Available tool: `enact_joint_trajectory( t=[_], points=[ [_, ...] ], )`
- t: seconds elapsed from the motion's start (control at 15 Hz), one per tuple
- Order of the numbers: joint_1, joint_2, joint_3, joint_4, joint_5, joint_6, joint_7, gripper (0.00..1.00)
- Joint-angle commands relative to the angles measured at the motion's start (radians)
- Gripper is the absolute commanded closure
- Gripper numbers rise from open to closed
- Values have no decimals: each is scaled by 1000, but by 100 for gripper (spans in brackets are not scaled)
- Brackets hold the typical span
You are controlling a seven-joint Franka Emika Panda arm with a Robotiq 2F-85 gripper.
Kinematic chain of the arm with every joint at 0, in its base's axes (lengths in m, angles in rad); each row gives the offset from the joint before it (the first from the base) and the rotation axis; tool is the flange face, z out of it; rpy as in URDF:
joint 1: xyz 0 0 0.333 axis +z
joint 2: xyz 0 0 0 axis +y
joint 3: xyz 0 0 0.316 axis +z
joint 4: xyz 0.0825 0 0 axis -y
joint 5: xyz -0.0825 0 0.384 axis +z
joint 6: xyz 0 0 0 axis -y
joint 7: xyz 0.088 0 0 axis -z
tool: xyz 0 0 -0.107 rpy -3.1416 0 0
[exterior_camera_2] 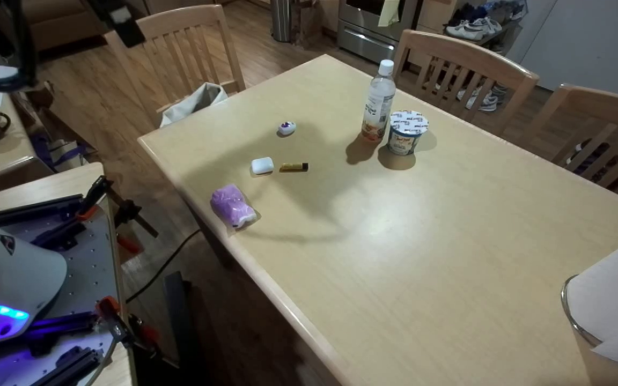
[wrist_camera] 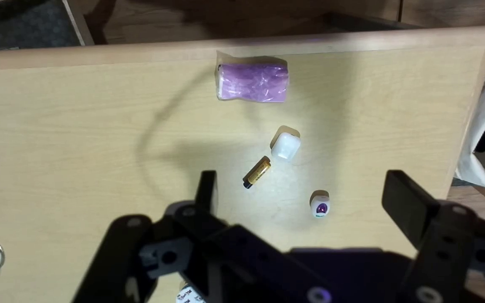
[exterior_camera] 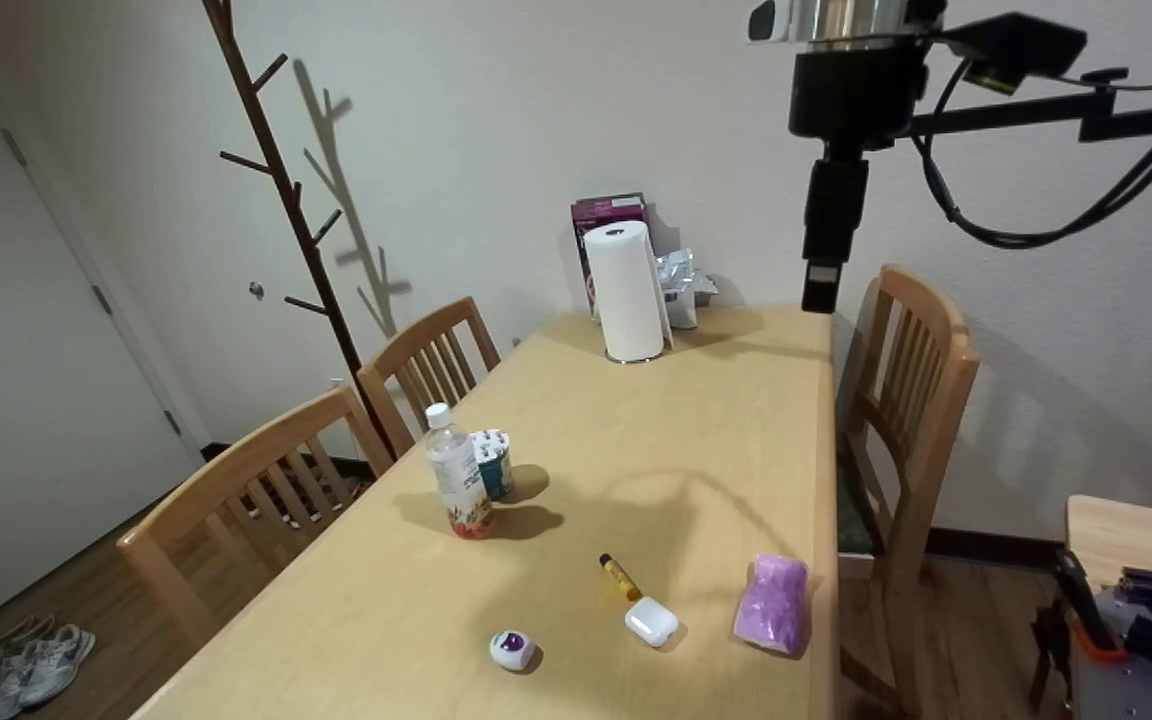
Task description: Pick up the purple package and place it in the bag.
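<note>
The purple package [exterior_camera: 773, 604] lies flat on the table near its long edge. It also shows in an exterior view [exterior_camera_2: 233, 206] and at the top of the wrist view [wrist_camera: 253, 82]. The off-white cloth bag [exterior_camera_2: 194, 104] is on a chair at the table's end, partly hidden by the table. Its open mouth shows at the right edge of the wrist view [wrist_camera: 478, 160]. My gripper [wrist_camera: 301, 185] is open and empty, its fingers wide apart. It is high above the table, apart from everything, in both exterior views [exterior_camera: 821, 288] [exterior_camera_2: 129, 32].
On the table [exterior_camera: 696, 420] are a white case [exterior_camera: 652, 622], a yellow tube [exterior_camera: 620, 577], a small white container [exterior_camera: 512, 650], a bottle [exterior_camera: 458, 475], a cup [exterior_camera: 493, 465] and a paper towel roll [exterior_camera: 626, 290]. Chairs [exterior_camera: 921, 400] stand around the table.
</note>
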Motion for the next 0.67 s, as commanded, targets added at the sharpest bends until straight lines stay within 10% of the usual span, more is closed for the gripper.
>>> enact_joint_trajectory(
  t=[0.0, 0.4, 0.6],
  points=[
    [-21, 13, -9, -44, -11, 106, 31, 0],
    [-110, 145, -34, -187, -6, 469, 150, 0],
    [-100, 139, -55, -196, 6, 442, 109, 0]
  ],
)
